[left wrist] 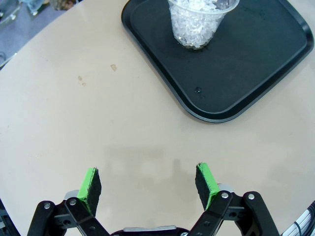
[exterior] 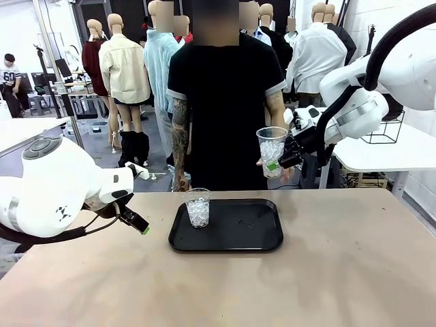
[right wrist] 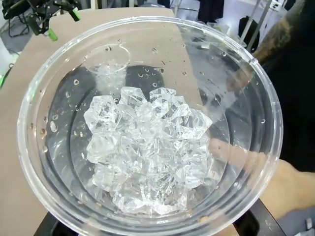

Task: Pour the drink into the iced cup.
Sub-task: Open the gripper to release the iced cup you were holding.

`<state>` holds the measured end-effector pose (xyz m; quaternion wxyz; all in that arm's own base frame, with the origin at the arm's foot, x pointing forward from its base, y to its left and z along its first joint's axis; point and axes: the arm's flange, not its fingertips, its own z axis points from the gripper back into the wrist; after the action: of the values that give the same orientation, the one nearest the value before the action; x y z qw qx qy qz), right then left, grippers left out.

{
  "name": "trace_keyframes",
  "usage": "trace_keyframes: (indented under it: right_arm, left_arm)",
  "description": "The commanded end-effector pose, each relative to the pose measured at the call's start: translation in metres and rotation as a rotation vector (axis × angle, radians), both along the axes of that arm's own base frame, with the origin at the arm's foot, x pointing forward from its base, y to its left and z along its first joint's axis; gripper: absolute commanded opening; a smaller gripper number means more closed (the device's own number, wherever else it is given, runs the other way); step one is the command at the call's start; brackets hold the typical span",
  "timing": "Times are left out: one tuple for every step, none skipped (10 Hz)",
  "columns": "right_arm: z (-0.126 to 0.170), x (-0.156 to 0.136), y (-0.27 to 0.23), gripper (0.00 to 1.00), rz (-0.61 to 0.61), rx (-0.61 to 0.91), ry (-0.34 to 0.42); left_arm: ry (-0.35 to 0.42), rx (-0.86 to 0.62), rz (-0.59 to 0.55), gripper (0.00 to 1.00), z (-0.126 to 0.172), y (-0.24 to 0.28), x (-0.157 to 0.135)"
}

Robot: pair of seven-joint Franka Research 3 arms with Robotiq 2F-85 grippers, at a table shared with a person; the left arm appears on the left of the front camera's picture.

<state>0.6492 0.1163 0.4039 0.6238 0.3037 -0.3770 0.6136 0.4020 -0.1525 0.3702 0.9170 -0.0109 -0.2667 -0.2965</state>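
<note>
Iced cup (exterior: 198, 208) stands upright on the black tray (exterior: 225, 246), ahead of the left pincer (exterior: 139, 225) and off to one side. From the left wrist it is past the fingertips at the top (left wrist: 199, 22), well apart. Left pincer (left wrist: 147, 179) is wide open and empty, hovering over bare desk (exterior: 306, 286) just short of the tray rim (left wrist: 211, 115).

Right pincer (exterior: 276, 163) is closed on the wall of a second cup (exterior: 272, 146). That cup is upright and raised at the far side, well apart from the tray. The person's hand (exterior: 287, 174) is just beside and under it; contact unclear. The right wrist looks straight down into the second cup (right wrist: 147, 128): clear ice (right wrist: 147, 147), droplets on the wall, no tint.

Step, my read: a hand-off at the person's side, not a pour, since the cup is not tilted. Direction of the hand-off can't be told.

Next move calls for a steady grip with the cup kept level. If giving, release only once the hand supports it. If taking, carry it over the iced cup before tilting.
</note>
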Motion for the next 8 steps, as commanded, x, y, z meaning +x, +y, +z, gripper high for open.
trace_keyframes:
  right_arm:
    - [0.0029,0.0097,0.0064,0.62,0.003,0.039,0.016]
    - [0.0039,0.0108,0.0064,0.62,-0.002,0.034,0.011]
    - [0.0039,0.011,0.0065,0.62,-0.006,0.031,0.008]
    - [0.0035,0.0119,0.0064,0.62,-0.005,0.031,0.008]
    - [0.0034,0.0122,0.0061,0.62,-0.002,0.03,0.01]
    - [-0.0027,0.0049,0.003,0.62,0.005,0.005,0.002]
    - [-0.0027,0.0049,0.003,0.62,0.005,0.005,0.002]
    - [-0.0027,0.0049,0.003,0.62,0.005,0.005,0.002]
  left_arm:
    - [-0.001,-0.003,0.003,1.0,0.0009,0.0017,0.0004]
    - [-0.001,-0.003,0.003,1.0,0.0009,0.0017,0.0004]
    - [-0.001,-0.003,0.003,1.0,0.0009,0.0017,0.0004]
    - [-0.001,-0.003,0.003,1.0,0.0009,0.0017,0.0004]
    - [-0.001,-0.003,0.003,1.0,0.0009,0.0017,0.0004]
    - [-0.001,-0.003,0.003,1.0,0.0009,0.0017,0.0004]
    - [-0.001,-0.003,0.003,1.0,0.0009,0.0017,0.0004]
    - [-0.001,-0.003,0.003,1.0,0.0009,0.0017,0.0004]
